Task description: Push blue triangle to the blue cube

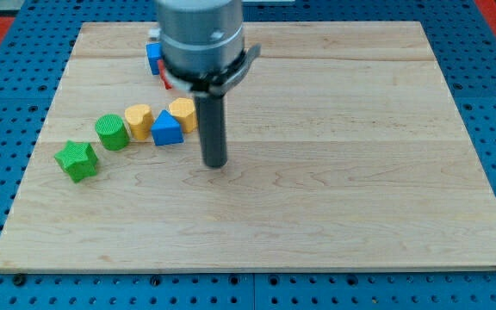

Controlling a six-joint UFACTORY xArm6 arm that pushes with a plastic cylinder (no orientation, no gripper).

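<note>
Left of my tip (216,163) we count two blue blocks, the blue triangle (166,129) near and the blue cube (153,55) above, apart; two yellow blocks (139,119), a green cylinder (111,131), a green star (77,160), something red (167,82). We carry no hand; no writing shows on the table (360,189).

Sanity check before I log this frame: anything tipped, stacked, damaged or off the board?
Nothing stands out. The green star, green cylinder, two yellow blocks and blue triangle sit flat in a loose arc at the view's left. My tip rests right of the triangle. The blue cube is partly hidden by the arm.
</note>
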